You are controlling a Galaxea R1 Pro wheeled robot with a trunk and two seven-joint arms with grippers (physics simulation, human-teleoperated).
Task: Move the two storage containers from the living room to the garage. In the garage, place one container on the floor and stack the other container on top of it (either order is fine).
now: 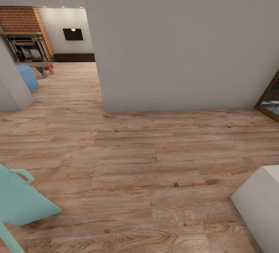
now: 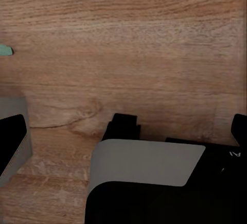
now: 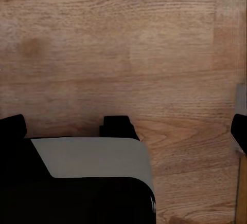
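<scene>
Wood-plank floor [image 1: 155,160] | pale wall [image 1: 174,44] | brick fireplace [image 1: 23,24] | no legible writing

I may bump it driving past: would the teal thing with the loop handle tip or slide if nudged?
Likely stiff: the teal thing shows flat faces and crisp edges. Probably light, since it looks thin. It sits tilted, so a nudge may tip it; its footing is cropped.

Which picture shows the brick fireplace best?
The head view shows it best: the red brick fireplace stands far off at the upper left, past the grey wall, with its dark opening facing the room. The left wrist and right wrist views look down at wood-plank floor, with none of the fireplace in them.
</scene>
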